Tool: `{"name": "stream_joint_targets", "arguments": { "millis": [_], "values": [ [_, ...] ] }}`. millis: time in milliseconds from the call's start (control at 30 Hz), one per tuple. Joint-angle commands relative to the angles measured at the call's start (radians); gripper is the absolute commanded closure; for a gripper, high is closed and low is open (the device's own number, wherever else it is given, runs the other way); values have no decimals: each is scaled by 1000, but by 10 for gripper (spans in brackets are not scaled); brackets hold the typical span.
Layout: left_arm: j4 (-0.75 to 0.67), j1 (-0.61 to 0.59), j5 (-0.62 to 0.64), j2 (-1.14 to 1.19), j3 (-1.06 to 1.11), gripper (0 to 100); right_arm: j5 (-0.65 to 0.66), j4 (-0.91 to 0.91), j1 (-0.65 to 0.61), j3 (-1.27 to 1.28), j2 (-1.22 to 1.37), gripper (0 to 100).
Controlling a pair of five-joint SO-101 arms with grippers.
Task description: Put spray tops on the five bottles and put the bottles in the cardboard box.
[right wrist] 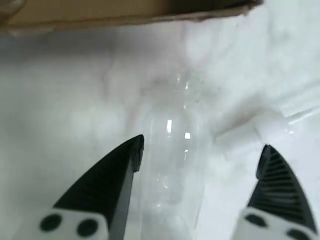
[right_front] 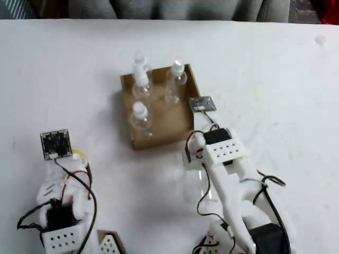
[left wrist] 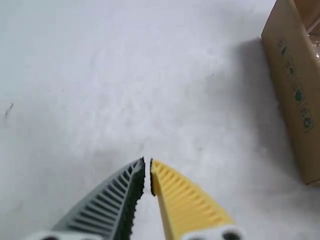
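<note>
The step in hand looks like the last bottle. The cardboard box [right_front: 161,141] sits at the middle of the table [right_front: 275,63], nearer its far edge. White-topped bottles [right_front: 140,117] stand in it: three are plain to see, and there may be a fourth at the box's far left corner.

One clear bottle [right wrist: 170,165] lies on its side on the table, between the box's near wall and the table's near edge. The right gripper [right wrist: 200,145] hangs over it with its black jaws spread wide, one on each side of the bottle and touching neither side; it holds nothing. A white piece that appears to be a spray top [right wrist: 240,137] lies on the table just beside the bottle and is not fitted to it.

The left gripper [left wrist: 147,167] is over bare table toward the near left corner. Its grey and yellow jaws are closed tip to tip on nothing.

The next move probably calls for closing squarely on the bottle's round, slippery body and standing it up. The other arm could then bring the spray top to its neck. A pinch off centre could roll the bottle away.
</note>
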Motion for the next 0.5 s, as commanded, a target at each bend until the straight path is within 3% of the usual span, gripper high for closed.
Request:
{"name": "stream_joint_targets", "arguments": {
  "millis": [0,167,300,367,467],
  "values": [
    [-2,-13,-5,-10,0,980,83,84,48,-95,-81,695],
    [-2,-13,-5,-10,0,980,282,159,196,-161,-196,721],
    [0,-13,-5,-10,0,980,448,156,335,-161,-271,799],
    [0,-13,-5,-10,0,980,628,156,392,-161,-300,841],
    [0,-13,-5,-10,0,980,1013,160,453,-160,-320,883]
  ]
}}
